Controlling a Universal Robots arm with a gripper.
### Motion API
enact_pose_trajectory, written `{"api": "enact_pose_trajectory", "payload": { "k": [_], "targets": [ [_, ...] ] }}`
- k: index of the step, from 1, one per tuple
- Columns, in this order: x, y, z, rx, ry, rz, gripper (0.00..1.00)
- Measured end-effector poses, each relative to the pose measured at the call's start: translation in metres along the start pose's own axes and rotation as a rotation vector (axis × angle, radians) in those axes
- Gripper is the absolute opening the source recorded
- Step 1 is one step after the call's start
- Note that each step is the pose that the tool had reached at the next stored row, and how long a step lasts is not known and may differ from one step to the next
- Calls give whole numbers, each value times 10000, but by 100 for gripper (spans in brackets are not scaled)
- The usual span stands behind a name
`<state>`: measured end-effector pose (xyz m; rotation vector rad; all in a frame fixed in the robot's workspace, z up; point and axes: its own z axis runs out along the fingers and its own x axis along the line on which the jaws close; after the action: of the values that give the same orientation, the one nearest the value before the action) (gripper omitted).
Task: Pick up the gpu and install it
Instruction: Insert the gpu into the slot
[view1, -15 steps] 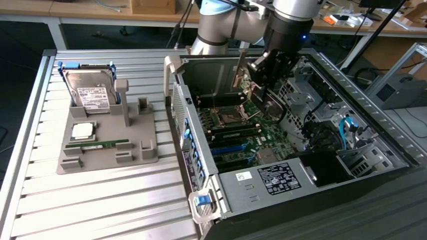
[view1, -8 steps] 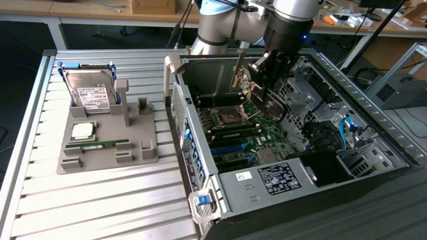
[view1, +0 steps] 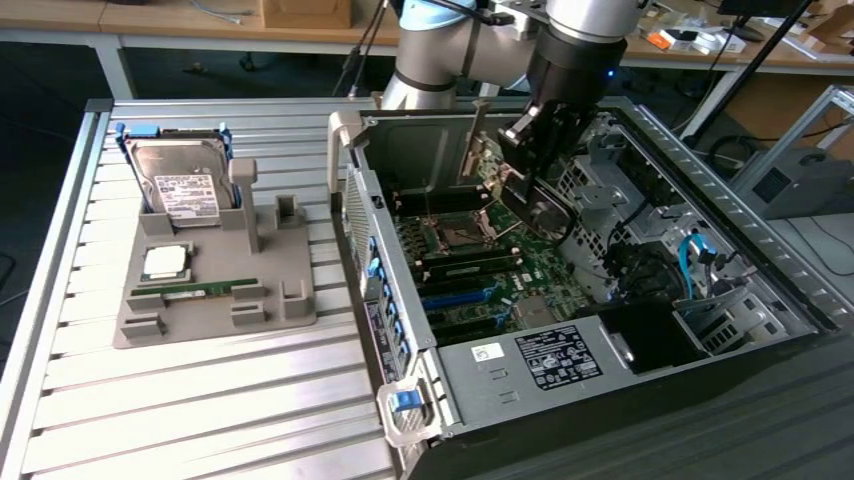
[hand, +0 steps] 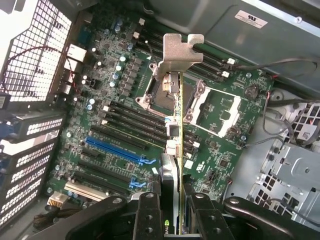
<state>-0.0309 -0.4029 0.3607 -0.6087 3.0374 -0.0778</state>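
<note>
The gpu (hand: 181, 145) sits inside the open computer case (view1: 400, 140), clamped edge-on between the hand's (hand: 175, 210) two black fingers (hand: 149, 212), its silver bracket (hand: 178, 50) at the end farthest from the grip. It hangs over the motherboard (hand: 120, 120), its thin edge crossing the CPU socket (hand: 212, 107). The blue slots (hand: 114, 149) lie to one side with black slots right beside them. A black cable (hand: 270, 64) runs close past the bracket. On the worktop (view1: 200, 410), well apart, a grey holder (view1: 287, 300) carries a hard drive (view1: 180, 185) and a memory stick (view1: 200, 288).
</note>
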Motion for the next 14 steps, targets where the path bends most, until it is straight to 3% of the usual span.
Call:
{"api": "enact_pose_trajectory", "payload": {
  "k": [14],
  "targets": [
    [0,0,4,-23,-42,-714,27]
  ]
}}
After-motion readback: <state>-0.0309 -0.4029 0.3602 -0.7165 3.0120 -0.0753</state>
